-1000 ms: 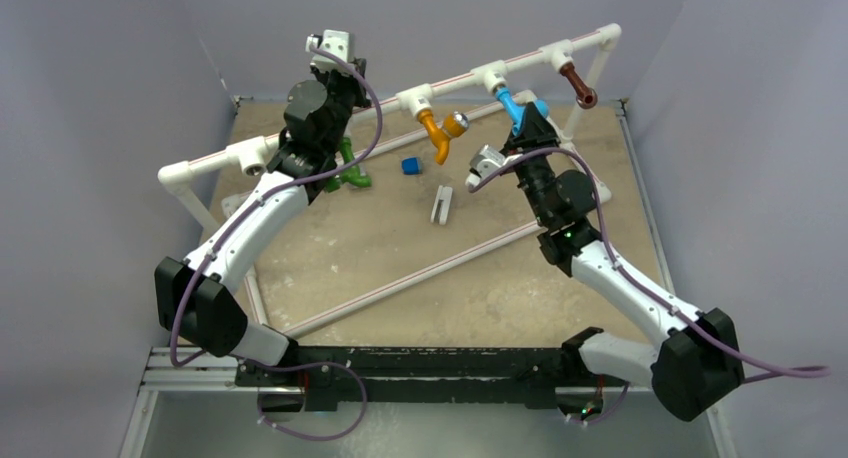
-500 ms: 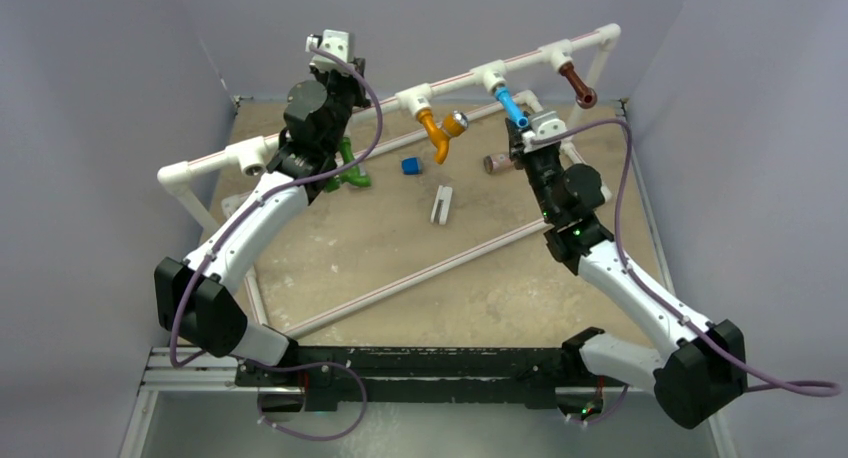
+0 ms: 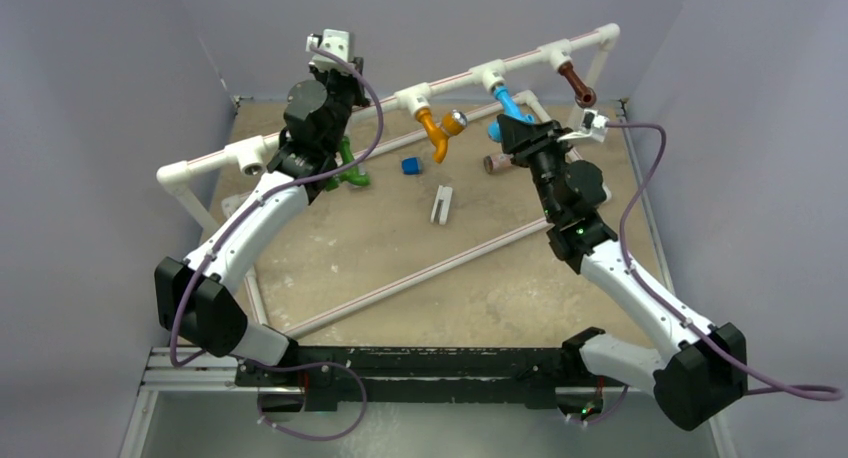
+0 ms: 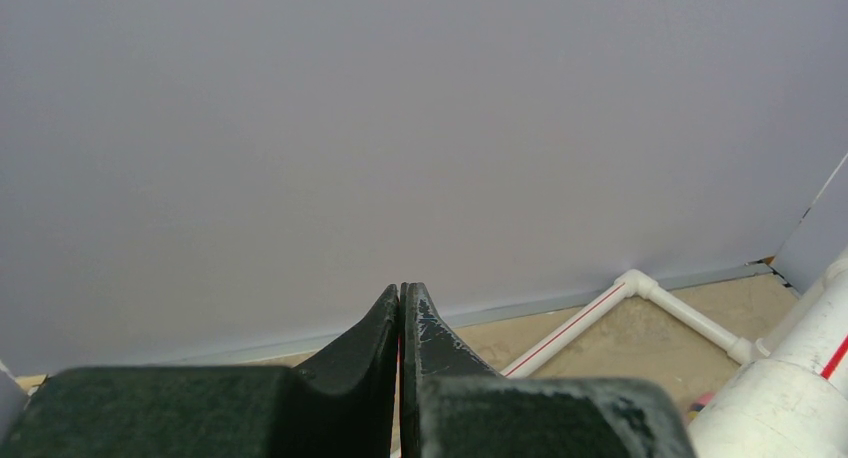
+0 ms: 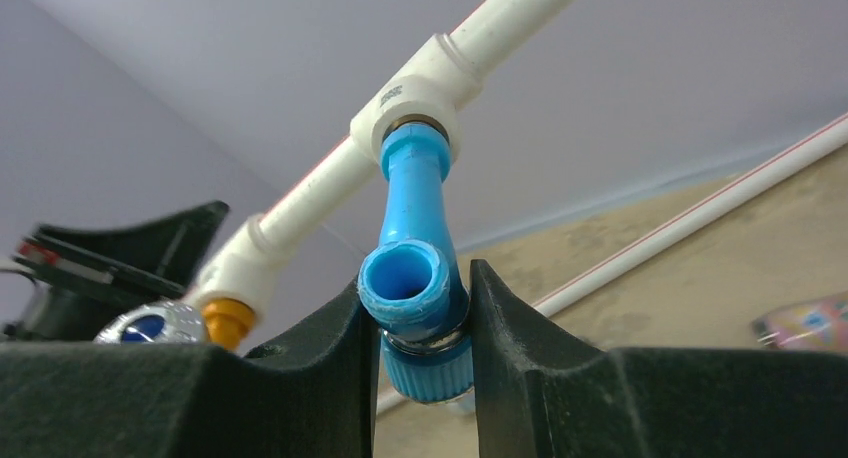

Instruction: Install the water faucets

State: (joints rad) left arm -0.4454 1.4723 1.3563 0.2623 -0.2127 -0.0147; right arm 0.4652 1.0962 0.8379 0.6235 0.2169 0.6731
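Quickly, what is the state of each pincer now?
Left pincer: closed, holding nothing.
Right pincer: closed on the blue curved plastic faucet.

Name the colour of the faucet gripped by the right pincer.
The faucet is blue, clearest in the right wrist view.

walls (image 3: 100,78): plain pale lavender | table (image 3: 480,298): mottled sandy tan | light: soft, even

The left gripper (image 4: 401,296) is seen pressed fully together, nothing pinched, pointed at a plain grey wall (image 4: 400,128). Behind it, a red-striped white pipe (image 4: 566,333) and its elbow (image 4: 636,281) are laid on the tan floor (image 4: 650,348).
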